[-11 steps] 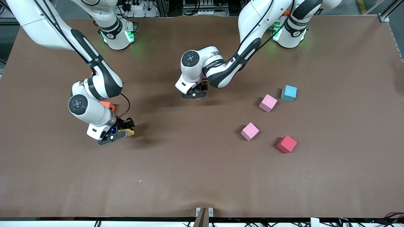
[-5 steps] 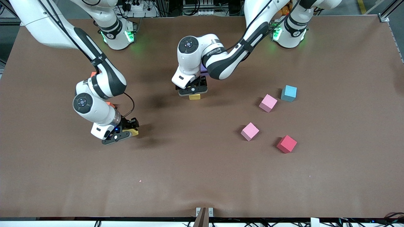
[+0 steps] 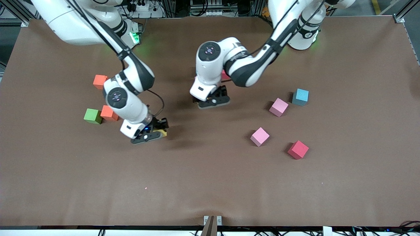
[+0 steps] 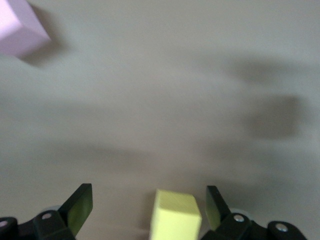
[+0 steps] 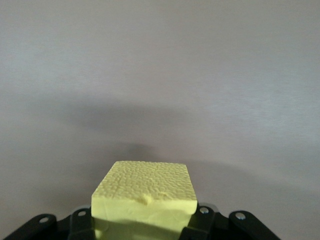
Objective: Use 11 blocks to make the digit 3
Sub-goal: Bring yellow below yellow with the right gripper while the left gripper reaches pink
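Both arms have shifted toward the left arm's end of the brown table (image 3: 344, 183), the right gripper (image 3: 151, 134) clenched on a matte, pebbly-surfaced yellow cube (image 5: 145, 195), while the left gripper (image 3: 213, 100) hangs released, its fingers (image 4: 80, 207) spread high above another yellow cube (image 4: 175, 215).

We note both arms have glossy white shells with black joint bands, black cables clipped along the links, and a dark round cap at each wrist. Bases glow green. The right gripper (image 3: 154, 134) and left gripper (image 3: 215, 101) are black, with silver screws; a blue light shows on the right one.
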`<action>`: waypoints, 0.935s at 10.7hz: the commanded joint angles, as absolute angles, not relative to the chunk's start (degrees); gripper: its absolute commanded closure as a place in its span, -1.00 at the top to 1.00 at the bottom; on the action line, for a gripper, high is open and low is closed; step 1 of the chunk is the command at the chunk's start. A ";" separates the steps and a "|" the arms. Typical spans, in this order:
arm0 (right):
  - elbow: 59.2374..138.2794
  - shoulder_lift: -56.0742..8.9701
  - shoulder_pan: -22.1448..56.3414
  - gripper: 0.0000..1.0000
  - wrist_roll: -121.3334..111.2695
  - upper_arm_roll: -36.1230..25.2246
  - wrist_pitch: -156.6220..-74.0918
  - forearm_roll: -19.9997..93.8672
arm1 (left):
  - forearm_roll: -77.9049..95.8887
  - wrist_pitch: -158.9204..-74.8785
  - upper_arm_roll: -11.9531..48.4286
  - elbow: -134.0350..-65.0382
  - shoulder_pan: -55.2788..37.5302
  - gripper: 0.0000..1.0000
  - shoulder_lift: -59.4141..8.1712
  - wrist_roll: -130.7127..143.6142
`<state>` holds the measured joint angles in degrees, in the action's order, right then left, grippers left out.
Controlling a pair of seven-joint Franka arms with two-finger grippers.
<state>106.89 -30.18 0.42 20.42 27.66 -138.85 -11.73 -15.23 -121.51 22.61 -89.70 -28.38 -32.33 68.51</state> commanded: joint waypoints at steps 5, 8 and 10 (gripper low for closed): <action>95.99 -38.66 21.23 -0.33 33.83 20.06 -137.99 -11.51 | -14.06 -118.13 23.20 -90.70 -13.90 1.00 -27.95 61.61; 96.06 -40.34 26.09 -0.33 37.33 18.46 -138.34 -11.34 | -14.59 -118.21 22.94 -90.26 -10.73 1.00 -30.05 59.77; 96.85 -40.52 26.45 -0.33 37.62 18.46 -138.08 -11.16 | -14.15 -118.13 22.85 -89.13 -10.02 1.00 -31.37 58.89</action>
<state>97.94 -39.68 25.77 36.87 19.10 -138.79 -11.73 -15.23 -118.83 22.57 -90.29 -10.66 -30.59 60.22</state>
